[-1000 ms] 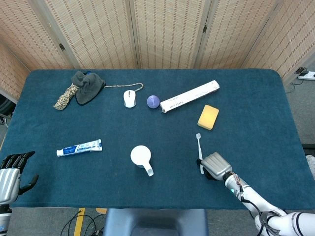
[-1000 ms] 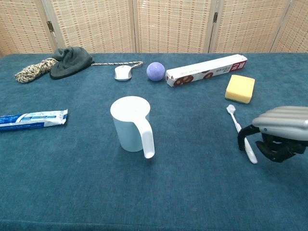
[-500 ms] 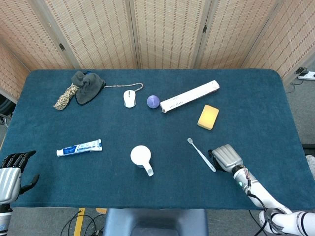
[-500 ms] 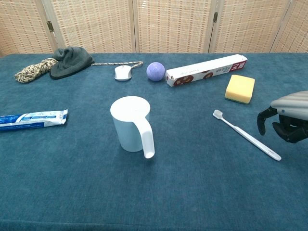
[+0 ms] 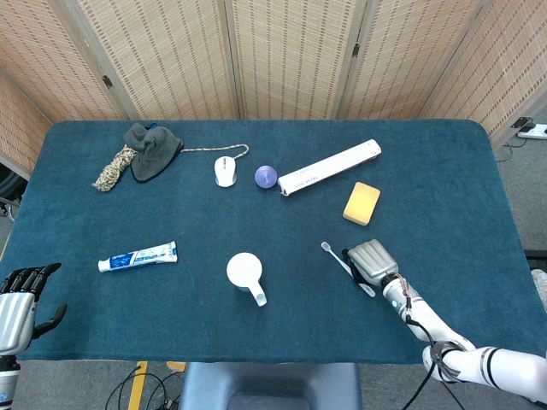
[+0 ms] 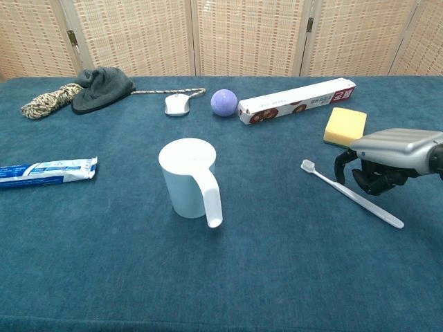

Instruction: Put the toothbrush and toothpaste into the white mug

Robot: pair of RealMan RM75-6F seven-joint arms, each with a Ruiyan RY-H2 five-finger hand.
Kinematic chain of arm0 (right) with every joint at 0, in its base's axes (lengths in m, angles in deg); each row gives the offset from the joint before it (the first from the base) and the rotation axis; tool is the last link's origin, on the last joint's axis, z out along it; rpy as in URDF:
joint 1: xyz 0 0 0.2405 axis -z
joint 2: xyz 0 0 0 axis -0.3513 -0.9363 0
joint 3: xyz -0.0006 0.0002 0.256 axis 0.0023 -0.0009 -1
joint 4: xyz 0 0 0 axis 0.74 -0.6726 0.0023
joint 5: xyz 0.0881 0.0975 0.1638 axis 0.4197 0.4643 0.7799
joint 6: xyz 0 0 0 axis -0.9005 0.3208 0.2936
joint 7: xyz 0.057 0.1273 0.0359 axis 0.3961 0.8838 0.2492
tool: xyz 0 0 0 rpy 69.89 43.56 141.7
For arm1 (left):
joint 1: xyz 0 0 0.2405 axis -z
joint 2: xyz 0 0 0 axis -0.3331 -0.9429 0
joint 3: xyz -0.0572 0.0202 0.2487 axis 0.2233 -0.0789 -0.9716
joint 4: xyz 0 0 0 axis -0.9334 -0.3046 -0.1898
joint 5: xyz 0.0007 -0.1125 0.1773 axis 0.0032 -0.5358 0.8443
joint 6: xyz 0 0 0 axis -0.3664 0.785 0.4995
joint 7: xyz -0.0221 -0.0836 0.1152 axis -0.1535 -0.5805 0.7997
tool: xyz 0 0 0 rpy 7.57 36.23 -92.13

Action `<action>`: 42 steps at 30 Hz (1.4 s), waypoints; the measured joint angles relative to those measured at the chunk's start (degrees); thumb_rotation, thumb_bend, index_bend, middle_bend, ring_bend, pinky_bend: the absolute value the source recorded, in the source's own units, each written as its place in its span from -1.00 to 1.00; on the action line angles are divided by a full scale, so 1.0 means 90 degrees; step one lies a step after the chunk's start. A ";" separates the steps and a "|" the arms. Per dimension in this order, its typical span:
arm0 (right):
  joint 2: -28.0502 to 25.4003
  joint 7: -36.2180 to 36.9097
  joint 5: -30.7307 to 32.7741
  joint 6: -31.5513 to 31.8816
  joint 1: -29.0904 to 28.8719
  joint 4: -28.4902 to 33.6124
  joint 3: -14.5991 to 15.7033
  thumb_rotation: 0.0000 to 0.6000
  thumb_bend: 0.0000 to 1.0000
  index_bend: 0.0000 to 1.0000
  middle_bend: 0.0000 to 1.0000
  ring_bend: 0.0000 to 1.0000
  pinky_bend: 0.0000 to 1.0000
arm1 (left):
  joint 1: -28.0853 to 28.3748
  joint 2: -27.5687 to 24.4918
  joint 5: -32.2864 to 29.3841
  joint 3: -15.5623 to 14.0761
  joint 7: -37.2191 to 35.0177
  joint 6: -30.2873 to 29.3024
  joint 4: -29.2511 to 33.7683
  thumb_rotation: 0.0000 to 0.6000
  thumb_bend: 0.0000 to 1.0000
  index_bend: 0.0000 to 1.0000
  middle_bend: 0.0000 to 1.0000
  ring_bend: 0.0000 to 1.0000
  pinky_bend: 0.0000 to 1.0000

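Right now the brush point(image 6: 349, 194) is what I'm after, and it lies flat on the surface to the right of the mug point(image 6: 187, 177), running on a slant: bristle head toward the mug and up toward the sponge point(image 6: 345, 126), handle end trailing away from the mug and toward me. My right hand point(image 6: 387, 158) hovers palm-down just beside the middle of that handle, on the side away from the mug. From the chest view its fingers point(image 6: 365, 181) are curled under the palm with nothing in them, and the brush passes in front of them, close but apart as far as I can tell. In the head view the hand point(image 5: 371, 261) overlaps the handle, so I can't rule out a light touch there.

So the grab turns on one thing: the handle's long axis crosses diagonally under the fingertips, and I judge I need to spread the fingers and come down across it, not along it.

The paste point(image 6: 47, 171) lies flat well to the left of the mug, long axis roughly left to right. My left hand point(image 5: 17, 301) sits at the near left edge of the surface, far from the mug, fingers apart and holding nothing; it is the nearer one to the paste. The mug stands upright, handle toward me.
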 measured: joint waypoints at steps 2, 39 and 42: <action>0.0034 -0.0008 -0.0009 -0.0014 -0.0025 -0.0007 -0.0006 1.00 0.53 -0.17 0.96 1.00 0.95 | -0.0004 0.0000 -0.0006 -0.0001 0.0000 0.0001 -0.0005 1.00 -0.29 -0.56 -0.40 -0.52 -0.57; 0.0375 0.0338 -0.1108 0.0893 0.0389 -0.0153 0.0077 1.00 -0.59 -0.14 0.99 1.00 0.95 | -0.0079 -0.0007 0.0030 -0.0034 -0.0035 -0.0058 0.0038 1.00 -0.29 -0.56 -0.40 -0.52 -0.57; 0.0488 0.0383 -0.1094 0.0827 0.0380 -0.0354 0.0062 1.00 -0.59 -0.11 0.99 1.00 0.96 | -0.0097 -0.0014 0.0015 -0.0038 -0.0035 -0.0065 0.0038 1.00 -0.29 -0.56 -0.40 -0.52 -0.57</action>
